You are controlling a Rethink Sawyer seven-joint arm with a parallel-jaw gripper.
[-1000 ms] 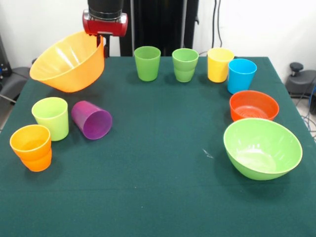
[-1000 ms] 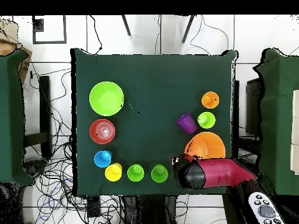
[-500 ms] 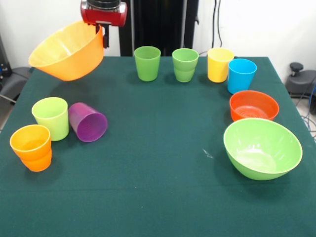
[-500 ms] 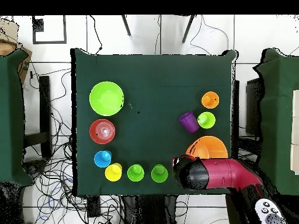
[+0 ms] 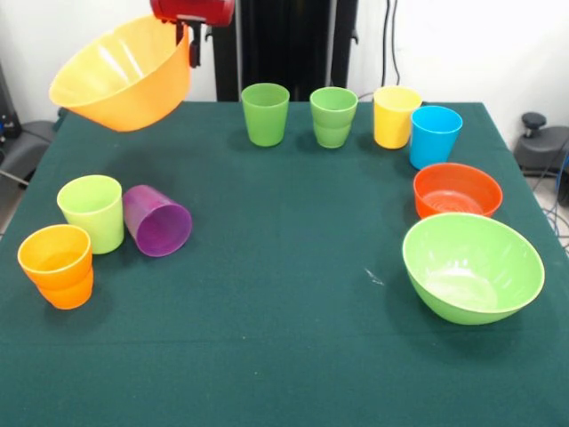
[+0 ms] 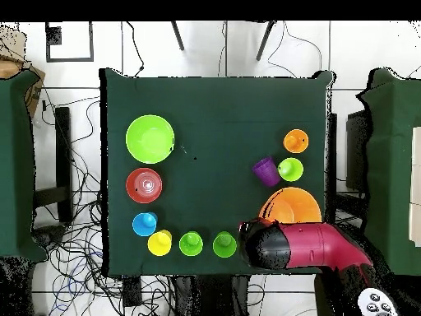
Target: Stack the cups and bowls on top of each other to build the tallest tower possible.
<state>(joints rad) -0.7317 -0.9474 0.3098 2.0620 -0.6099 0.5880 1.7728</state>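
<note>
Claw: I see my gripper (image 5: 188,43) at the top of the front view, pinching the rim of the large orange bowl (image 5: 123,74); two dark fingers show, one on each side of the rim.
Held bowl: one, tilted, off the table (image 5: 284,338), mouth turned up and toward the camera, hanging to the claw's side over a table corner.
Overhead check: the red arm (image 6: 306,247) covers part of that bowl (image 6: 290,205); I cannot make out the claw itself there.
Bowls counted: three. Besides the held one, a small red-orange bowl (image 5: 457,189) and a large lime bowl (image 5: 472,266) stand upright, well apart from the claw on the opposite side of the table, the two just beside each other.
Cups nearest the claw: four in a row along the far table edge, running away from it: green cup (image 5: 265,114), second green cup (image 5: 333,116), yellow cup (image 5: 396,116), blue cup (image 5: 435,136). The last two touch or nearly so.
Cups below the claw: three. Lime cup (image 5: 92,213) upright; purple cup (image 5: 157,220) on its side against it, mouth toward the camera; orange cup (image 5: 59,265) upright, farthest from the claw.
Cups counted: seven.
</note>
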